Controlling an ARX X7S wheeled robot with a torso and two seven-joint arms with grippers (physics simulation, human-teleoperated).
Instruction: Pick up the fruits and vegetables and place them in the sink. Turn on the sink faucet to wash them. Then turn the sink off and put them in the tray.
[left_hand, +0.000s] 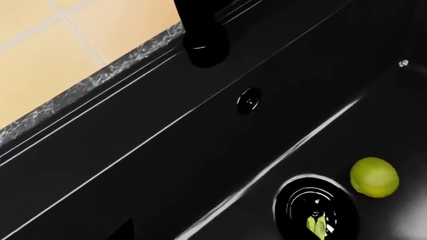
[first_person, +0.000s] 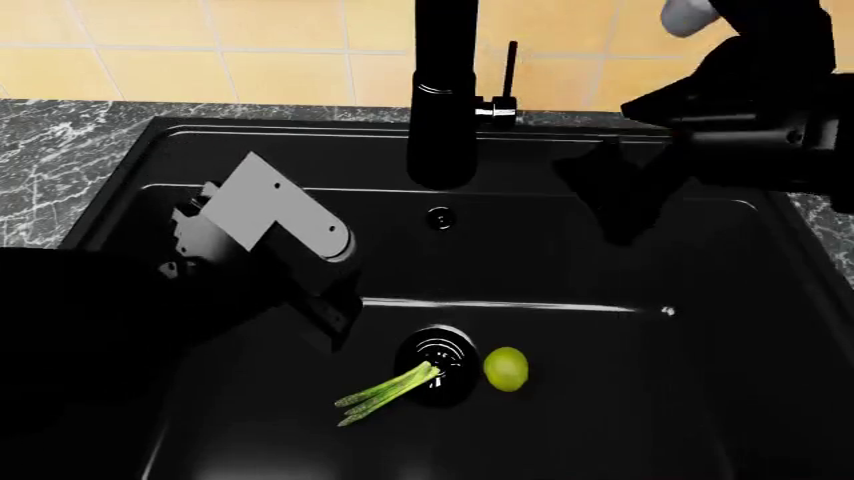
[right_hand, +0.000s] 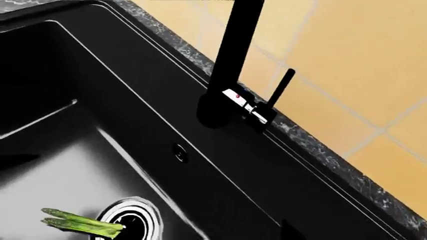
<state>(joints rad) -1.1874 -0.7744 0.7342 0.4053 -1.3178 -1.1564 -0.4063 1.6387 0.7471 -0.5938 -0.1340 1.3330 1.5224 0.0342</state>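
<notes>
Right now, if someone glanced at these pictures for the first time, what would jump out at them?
The lime-green fruit and the asparagus bundle stand out brightly against the black sink, lying on either side of its drain. Behind them the tall black faucet rises against yellow wall tiles.

Faucet (first_person: 445, 90) top cropped (both grippers' fingertips indistinct against black).

I'm seeing the deep matte-black sink basin (first_person: 160, 180) holding a round yellow-green fruit (first_person: 506, 368) beside light-green stalks (first_person: 387, 391) lying over the drain (first_person: 441, 362).
</notes>
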